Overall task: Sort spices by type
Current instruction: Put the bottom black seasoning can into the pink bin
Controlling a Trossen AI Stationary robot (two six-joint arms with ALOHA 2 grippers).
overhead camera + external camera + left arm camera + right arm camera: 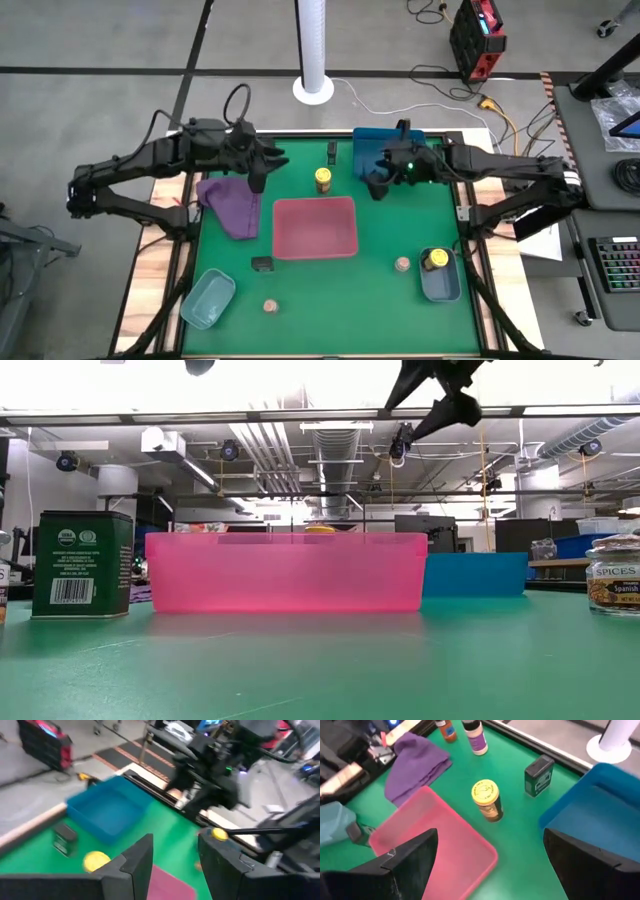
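High view: right claw [380, 187] spread wide, empty, above counter [380, 300] near yellow-capped jar [323, 179]; left claw [258, 182] parted, empty, beside purple cloth [233, 204].

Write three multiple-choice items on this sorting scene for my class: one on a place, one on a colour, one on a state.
1. Where is the yellow-capped jar nearest the red tray?
A. inside it
B. on the mat beyond its far edge
C. in the blue tray

2. What colour is the cloth?
A. purple
B. white
C. orange

3. How is the right pincer?
A. shut on a tin
B. open, empty
C. shut on a jar

Key: 1 B, it stands on green mat; 2 A, purple folds beside the red tray; 3 B, the right wrist view shows spread fingers holding nothing.
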